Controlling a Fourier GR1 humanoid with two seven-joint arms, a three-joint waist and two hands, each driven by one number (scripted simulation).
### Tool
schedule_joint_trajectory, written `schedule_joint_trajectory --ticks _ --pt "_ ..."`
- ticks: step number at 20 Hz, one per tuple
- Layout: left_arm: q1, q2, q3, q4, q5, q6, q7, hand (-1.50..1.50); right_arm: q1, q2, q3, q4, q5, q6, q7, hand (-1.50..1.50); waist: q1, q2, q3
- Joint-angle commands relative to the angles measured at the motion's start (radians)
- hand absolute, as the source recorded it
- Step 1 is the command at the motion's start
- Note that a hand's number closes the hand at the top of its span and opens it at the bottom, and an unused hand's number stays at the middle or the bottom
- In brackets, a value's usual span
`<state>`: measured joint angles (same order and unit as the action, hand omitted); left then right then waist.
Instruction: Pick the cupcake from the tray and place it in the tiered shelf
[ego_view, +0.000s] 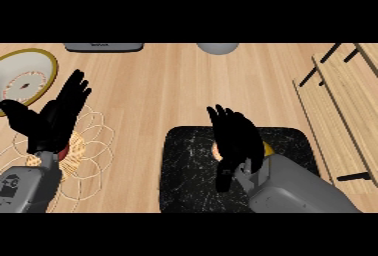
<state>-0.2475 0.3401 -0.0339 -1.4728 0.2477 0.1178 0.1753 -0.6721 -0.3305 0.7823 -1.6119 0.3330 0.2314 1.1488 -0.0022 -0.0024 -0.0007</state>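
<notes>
The right hand (235, 137), fingers extended and holding nothing, hovers over the cupcake (217, 149), mostly hidden beneath it on the black tray (184, 170) at lower centre; the tiered shelf (336, 95) lies right. The left hand (55, 117) rests open.

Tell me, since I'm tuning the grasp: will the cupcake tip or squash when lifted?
The cupcake looks small and light, so probably easily lifted. Soft-looking, it may squash. The right hand hides most of it on the black tray, so tipping is uncertain.
</notes>
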Motion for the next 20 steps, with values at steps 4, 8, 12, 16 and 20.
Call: schedule_joint_trajectory --ticks 4,8,12,16,20 --pt "0.018 0.021 0.03 -0.002 0.015 -0.061 0.0 0.0 0.031 0.064 -0.039 0.09 0.074 0.046 0.081 -1.5 0.004 0.002 0.0" --pt "0.033 -0.008 0.042 -0.008 0.004 -0.04 -0.01 0.0 0.106 0.075 -0.028 0.073 0.135 0.028 0.057 -1.5 0.001 0.001 0.0" --pt "-0.012 -0.035 0.014 -0.039 -0.038 -0.002 0.055 0.0 0.105 0.121 -0.068 0.119 0.155 0.063 0.033 -1.5 0.001 0.001 0.001" --pt "0.035 -0.038 0.023 -0.055 -0.057 -0.008 0.015 0.0 0.193 0.161 -0.027 0.224 0.242 -0.028 -0.068 -1.5 0.006 0.002 0.001" --pt "-0.007 -0.036 0.057 0.007 -0.045 -0.056 0.0 0.0 0.122 0.193 -0.144 0.33 0.237 0.044 -0.148 1.5 0.006 0.004 0.001"
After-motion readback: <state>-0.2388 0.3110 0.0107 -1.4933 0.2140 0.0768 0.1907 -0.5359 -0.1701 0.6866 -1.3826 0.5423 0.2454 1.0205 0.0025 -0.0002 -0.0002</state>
